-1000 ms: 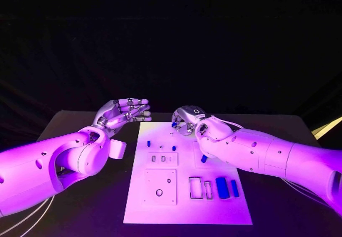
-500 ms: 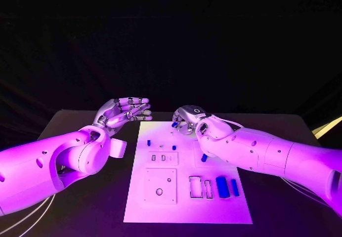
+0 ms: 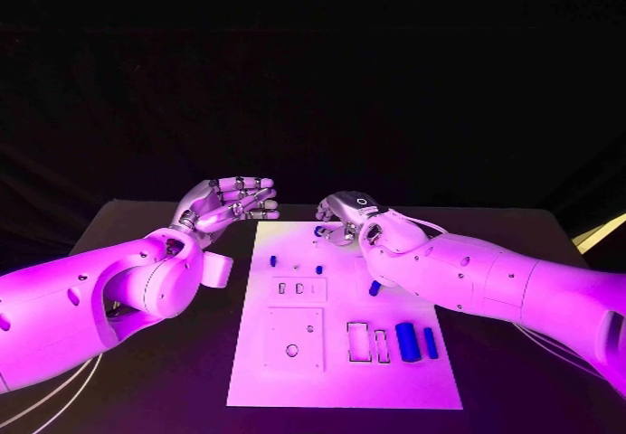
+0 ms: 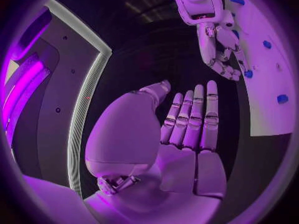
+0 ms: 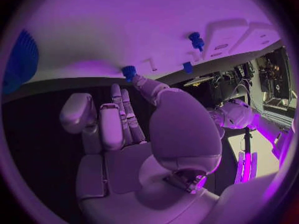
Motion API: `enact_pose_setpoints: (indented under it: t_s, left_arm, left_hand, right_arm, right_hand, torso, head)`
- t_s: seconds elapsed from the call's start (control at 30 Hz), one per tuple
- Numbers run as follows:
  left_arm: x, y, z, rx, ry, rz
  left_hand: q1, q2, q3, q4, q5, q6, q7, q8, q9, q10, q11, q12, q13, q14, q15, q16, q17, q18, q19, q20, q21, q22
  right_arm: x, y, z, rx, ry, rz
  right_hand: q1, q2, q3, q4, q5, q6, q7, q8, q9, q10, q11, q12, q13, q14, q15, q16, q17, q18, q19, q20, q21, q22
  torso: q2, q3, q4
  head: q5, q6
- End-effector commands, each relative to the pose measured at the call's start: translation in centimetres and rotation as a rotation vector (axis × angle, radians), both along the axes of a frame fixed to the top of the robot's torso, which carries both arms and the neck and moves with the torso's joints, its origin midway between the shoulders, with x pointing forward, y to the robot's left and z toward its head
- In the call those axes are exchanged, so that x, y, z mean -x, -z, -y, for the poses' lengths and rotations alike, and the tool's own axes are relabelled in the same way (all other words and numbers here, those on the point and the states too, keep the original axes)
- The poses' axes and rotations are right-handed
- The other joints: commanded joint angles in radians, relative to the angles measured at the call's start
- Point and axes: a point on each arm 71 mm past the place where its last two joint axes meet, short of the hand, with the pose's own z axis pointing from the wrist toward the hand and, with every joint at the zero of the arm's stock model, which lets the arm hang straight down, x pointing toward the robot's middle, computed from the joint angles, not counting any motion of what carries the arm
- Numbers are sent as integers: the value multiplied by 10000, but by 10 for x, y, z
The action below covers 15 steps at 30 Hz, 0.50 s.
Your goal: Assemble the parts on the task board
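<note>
The white task board (image 3: pixel 342 389) lies in the middle of the table. My right hand (image 3: pixel 347 217) hovers over its far edge, fingers opened off a small blue part (image 3: pixel 318 231) that touches the board there. The right wrist view shows this blue part (image 5: pixel 129 72) at the thumb tip, against the board (image 5: pixel 124 30). My left hand (image 3: pixel 230 203) is raised beside the board's far left corner, fingers apart and holding nothing. The left wrist view shows the left hand (image 4: pixel 187 129) with its palm bare, and the right hand (image 4: pixel 221 59) at the blue part (image 4: pixel 248 73).
On the board stand two small blue pegs (image 3: pixel 273 261) (image 3: pixel 318 269); a short blue piece (image 3: pixel 374 288) lies mid-board. Two long blue bars (image 3: pixel 407 342) (image 3: pixel 430 344) lie near the right side, beside narrow slots (image 3: pixel 357 344). Square recessed plates (image 3: pixel 294 341) sit on the left half.
The right hand has shifted very slightly at the board's far edge, the blue part now let go. The left hand has stayed raised where it was.
</note>
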Motion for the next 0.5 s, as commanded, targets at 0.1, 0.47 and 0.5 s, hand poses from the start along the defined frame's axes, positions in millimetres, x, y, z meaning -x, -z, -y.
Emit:
enact_pose_setpoints:
  t_s: [0.1, 0.47, 0.5]
  left_arm:
    - [0, -2, -1, 14, -7, 32]
    - [-3, -1, -6, 22, -110, 22]
    - [-3, -1, -7, 26, -114, 22]
  left_hand:
    - [-22, -193, 117, -10, -30, -76, 443, 79, 153, -65, 67, -76, 148, -115, -3, -129, 178, 16, 134, -52, 174, 157]
    - [-37, -191, 118, -24, -32, -83, 446, 74, 154, -74, 70, -74, 149, -120, 0, -136, 194, 15, 131, -51, 186, 161]
    - [-39, -192, 117, -25, -33, -83, 446, 74, 155, -75, 70, -74, 150, -120, 0, -137, 196, 15, 130, -50, 186, 162]
  right_arm:
    - [3, -1, 8, -51, 48, 47]
    - [21, -20, 73, -1131, 655, -818]
    - [22, -22, 80, -1307, 757, -1009]
  right_hand:
    - [45, -399, -285, 131, 90, -196, 8, -225, -119, -356, -2, 26, -106, -6, 63, -141, -105, 198, -160, 7, -188, -110]
    - [56, -527, -685, 391, 86, 77, 14, -362, -186, 1049, -161, 484, 156, 174, -26, 176, 321, 94, 184, -115, 87, 378]
    - [-61, -643, -847, 477, 77, 91, -7, -386, -191, 1313, -204, 566, 212, 187, -56, 211, 359, 95, 178, -141, 81, 392]
  torso:
    - [-27, 5, -50]
    - [-106, 51, -265]
    - [-107, 55, -279]
  head:
    - [27, -5]
    - [16, 135]
    - [7, 152]
